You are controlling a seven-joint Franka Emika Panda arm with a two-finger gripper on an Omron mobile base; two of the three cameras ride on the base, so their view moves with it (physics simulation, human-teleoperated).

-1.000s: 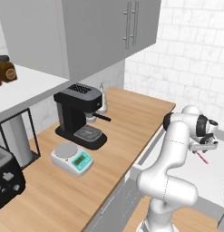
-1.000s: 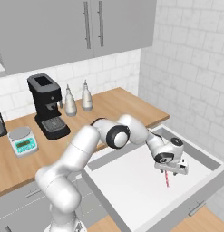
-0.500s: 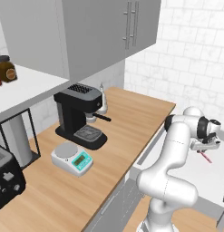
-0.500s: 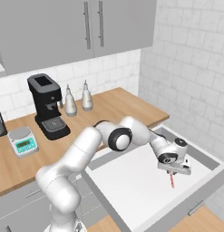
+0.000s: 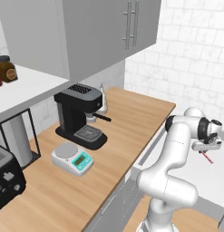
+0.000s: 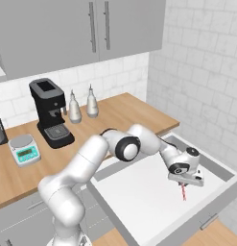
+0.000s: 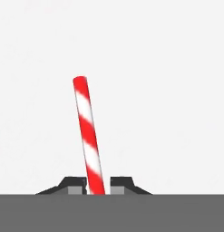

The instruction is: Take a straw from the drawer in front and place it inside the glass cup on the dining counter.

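A white-tiled kitchen corner with grey wall cabinets frames a wooden tabletop [image 6: 115,113] carrying a black coffee machine [image 6: 49,113], a small scale [image 6: 25,148] and two bottles [image 6: 83,105]; below its edge the drawer [image 6: 213,166] stands pulled out, its pale floor bare around the arm's reach. The tool [image 6: 185,181] hangs low over the drawer's right part in the right base view, and in the left base view the tool [image 5: 206,146] sits at about 3 o'clock from the arm's elbow. The straw [image 7: 89,141] lies between the two dark fingertips [image 7: 121,182] at one end, the fingers not yet drawn together tight on it. In the hand view its long axis runs from the tips toward roughly 12 o'clock, leaning a little to 11, so it lies across the tool's own line, roughly flat over the drawer floor. In the right base view the straw [image 6: 183,191] extends from the tool toward 6 o'clock, its free end close to the drawer floor; whether it touches I cannot tell. The next move, as I judge it, is to close the fingers tight on the straw, then a lift clear of the drawer walls.
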